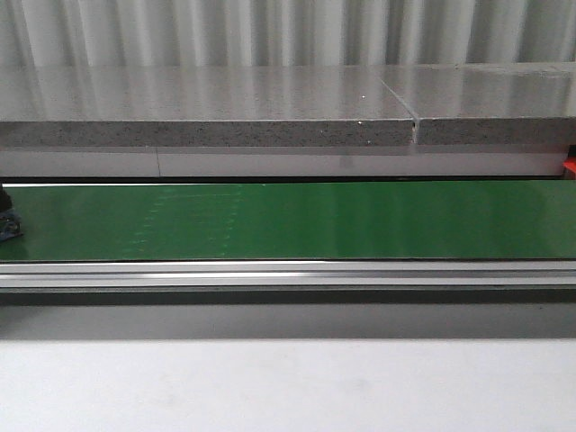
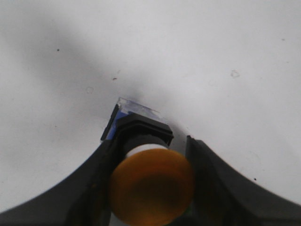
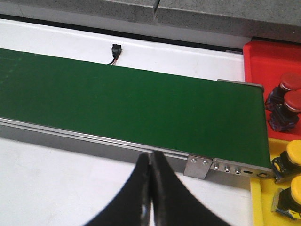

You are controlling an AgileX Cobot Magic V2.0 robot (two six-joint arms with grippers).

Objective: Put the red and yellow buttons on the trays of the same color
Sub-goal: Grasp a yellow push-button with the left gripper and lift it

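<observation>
Left gripper [image 2: 150, 188] pinched a yellow button [image 2: 151, 190], ready for the yellow tray [image 3: 263, 207]; right gripper [image 3: 149, 188] idle, fingers pressed together nr the belt [image 3: 131, 103].

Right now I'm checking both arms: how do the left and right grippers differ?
The left gripper is shut on a yellow button; the right gripper is shut and holds nothing. The left hangs over the plain white table, the right beside the green conveyor belt. Both have black curved fingers.

No readable text, label, brand or number shows in any view.
</observation>
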